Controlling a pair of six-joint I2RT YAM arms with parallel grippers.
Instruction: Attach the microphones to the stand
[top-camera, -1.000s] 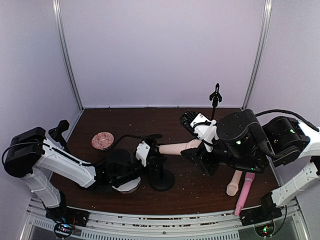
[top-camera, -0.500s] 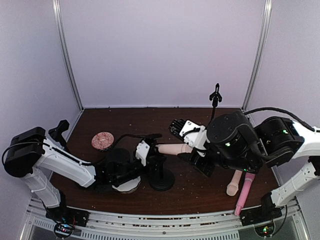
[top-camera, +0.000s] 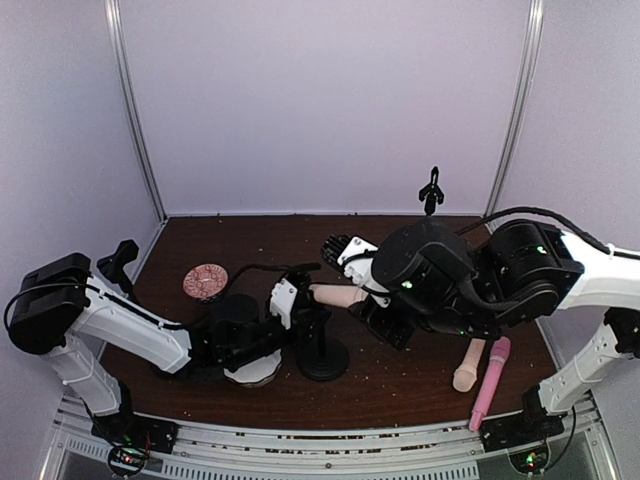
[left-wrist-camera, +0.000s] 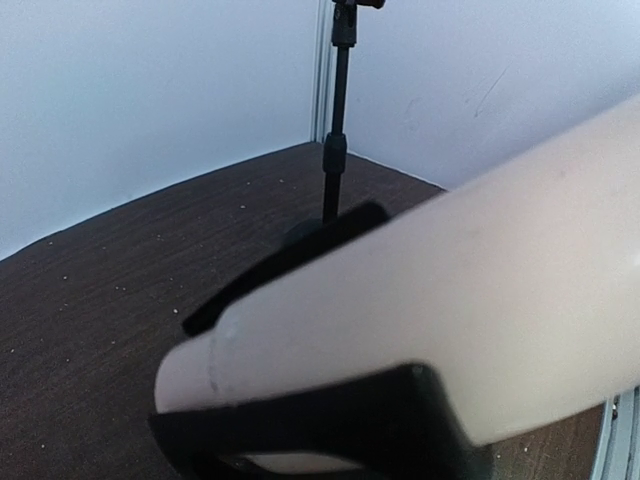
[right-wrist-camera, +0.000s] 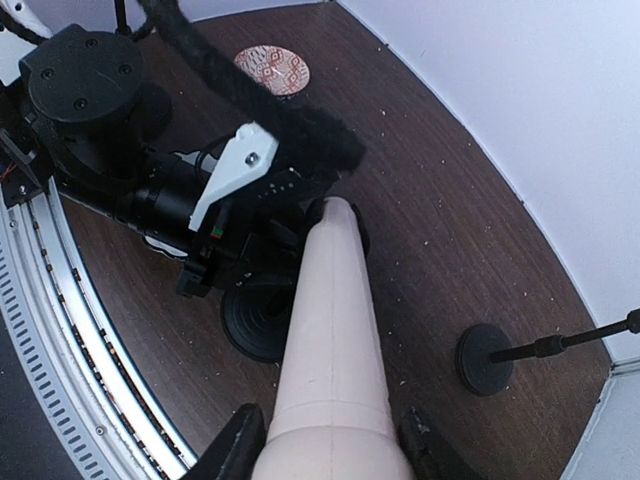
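My right gripper (top-camera: 368, 290) is shut on the wide end of a cream-peach microphone (top-camera: 335, 295) and holds it roughly level above the table. Its narrow tip sits in the black clip on top of the near stand (top-camera: 323, 358). In the right wrist view the microphone (right-wrist-camera: 330, 330) runs from my right gripper (right-wrist-camera: 330, 450) to the clip, above the stand's round base (right-wrist-camera: 258, 320). My left gripper (top-camera: 295, 300) is at the stand's top and appears shut on it. In the left wrist view the microphone (left-wrist-camera: 430, 300) fills much of the frame. A second cream microphone (top-camera: 467, 365) and a pink one (top-camera: 490, 385) lie at front right.
A second, taller black stand (top-camera: 430, 190) is at the back right, and its base (right-wrist-camera: 485, 358) shows in the right wrist view. A pink patterned disc (top-camera: 206, 281) lies at the left. A black cable arches over the left gripper.
My right arm has moved left with the cream microphone, pushing its narrow tip further into the near stand's clip. The left arm has hardly moved.
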